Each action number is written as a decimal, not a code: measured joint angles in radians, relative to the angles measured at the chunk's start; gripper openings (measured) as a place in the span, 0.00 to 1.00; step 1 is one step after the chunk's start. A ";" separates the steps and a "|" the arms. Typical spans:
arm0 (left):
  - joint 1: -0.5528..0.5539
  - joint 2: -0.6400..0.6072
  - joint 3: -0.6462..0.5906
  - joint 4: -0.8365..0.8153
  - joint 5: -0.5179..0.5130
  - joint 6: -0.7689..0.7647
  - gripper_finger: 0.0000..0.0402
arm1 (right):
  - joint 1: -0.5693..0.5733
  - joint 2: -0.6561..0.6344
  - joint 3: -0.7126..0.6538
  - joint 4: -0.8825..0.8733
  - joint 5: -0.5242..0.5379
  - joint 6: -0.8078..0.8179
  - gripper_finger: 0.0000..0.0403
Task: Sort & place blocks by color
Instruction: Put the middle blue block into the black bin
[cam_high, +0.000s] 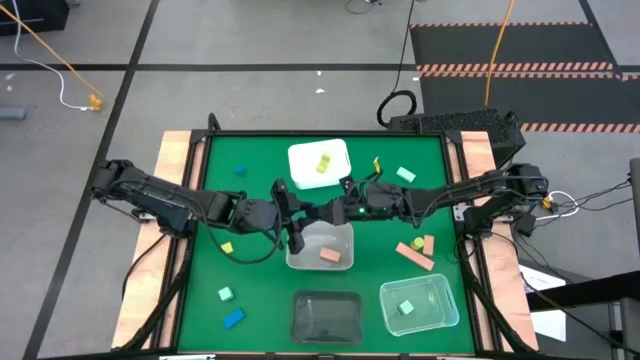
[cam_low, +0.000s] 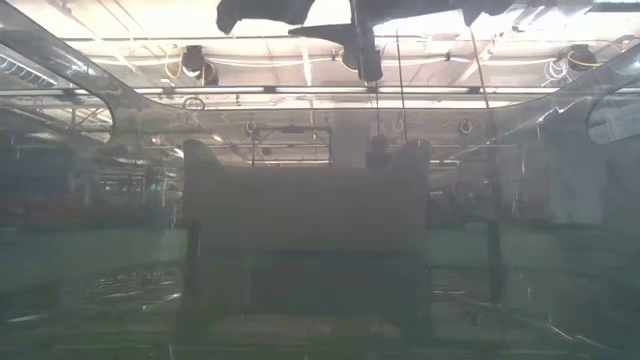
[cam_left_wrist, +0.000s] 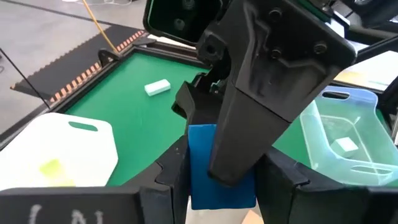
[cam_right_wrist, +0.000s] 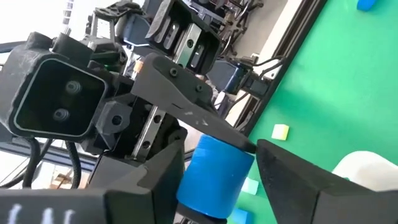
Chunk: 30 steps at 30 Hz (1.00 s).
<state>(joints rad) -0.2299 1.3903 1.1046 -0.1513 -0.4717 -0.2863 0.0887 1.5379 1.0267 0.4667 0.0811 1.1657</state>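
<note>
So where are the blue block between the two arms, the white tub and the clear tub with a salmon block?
Blue block (cam_left_wrist: 211, 171): left wrist view, its front face.
White tub (cam_high: 305, 160): high view, bare floor.
Clear tub with a salmon block (cam_high: 345, 240): high view, right rim.

A robotics lab or workshop: bare grey floor (cam_high: 250, 90) with loose cables (cam_high: 60, 75), hazard-striped mats (cam_high: 510, 45), a green-topped table (cam_high: 260, 160) carrying two dark arms (cam_high: 170, 205), strip lights overhead.
</note>
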 joint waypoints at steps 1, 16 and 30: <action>0.003 0.000 0.000 0.000 0.010 0.000 0.33 | -0.002 0.000 0.000 0.000 -0.001 0.000 0.46; 0.027 0.000 0.000 -0.004 0.010 0.000 0.62 | -0.024 0.000 0.000 -0.008 -0.007 -0.012 0.18; 0.011 -0.002 0.000 -0.043 0.007 -0.126 0.62 | -0.085 0.000 0.000 -0.243 -0.054 -0.038 0.18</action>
<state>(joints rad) -0.2184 1.3884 1.1046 -0.1946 -0.4644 -0.4118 0.0037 1.5379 1.0264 0.2233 0.0269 1.1275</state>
